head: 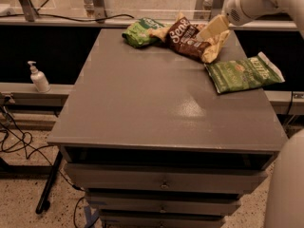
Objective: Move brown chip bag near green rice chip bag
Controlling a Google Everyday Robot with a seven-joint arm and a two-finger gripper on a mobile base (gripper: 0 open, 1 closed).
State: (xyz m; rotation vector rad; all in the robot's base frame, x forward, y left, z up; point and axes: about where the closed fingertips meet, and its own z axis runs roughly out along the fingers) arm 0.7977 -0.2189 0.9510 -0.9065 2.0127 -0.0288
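At the far edge of the bench (142, 108), the brown bag (187, 39) lies slantwise, its left end touching or just overlapping the rice bag (138, 32); its right end tips up under the tool (214, 30), which hangs from the white arm coming in from the upper right. The tool sits right at that raised pale corner; whether it is pinching the bag or spread free of it I cannot tell, since the arm's end and the bag's edge run together. A flat green bag (242, 72) lies apart on the right side of the bench, near the brown bag's right end but not touching it; a pump bottle (39, 77) stands on a ledge to the left, off the bench.

Judging by how things lie, the carrying part looks done; the two bags are already side by side, so the step in hand is drawing the tool away. The next move calls for lifting the tool clear without dragging the bag back to the right; a sideways pull could tug the brown bag away from the rice bag or nudge that light bag off the far edge.
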